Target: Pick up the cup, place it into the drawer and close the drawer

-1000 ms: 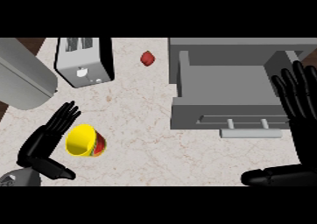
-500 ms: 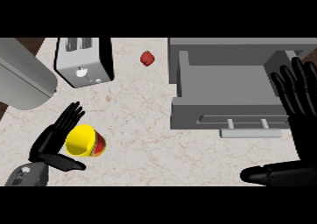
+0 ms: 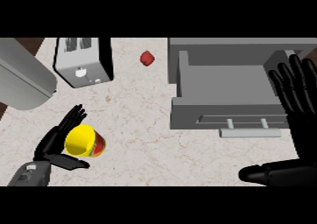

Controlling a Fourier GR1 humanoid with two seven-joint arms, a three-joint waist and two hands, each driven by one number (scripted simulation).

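A cup [image 3: 85, 141], yellow inside and red outside, stands upright on the marble counter at the lower left, mouth facing up. My left hand [image 3: 55, 142] is at it, straight fingers along its left rim and the thumb at its near side, not curled round it. The grey drawer [image 3: 229, 94] stands pulled open at the right, its inside bare and its handle [image 3: 249, 127] facing me. Over the drawer's right edge my right hand [image 3: 302, 105] stays open, fingers up.
A grey toaster [image 3: 83, 61] stands at the back left. A large grey rounded appliance [image 3: 15, 76] fills the far left. A small red object [image 3: 147, 58] lies near the back, left of the drawer.
My left hand and forearm have shifted a little to the right along the cup. The cup, drawer and right hand look unmoved.
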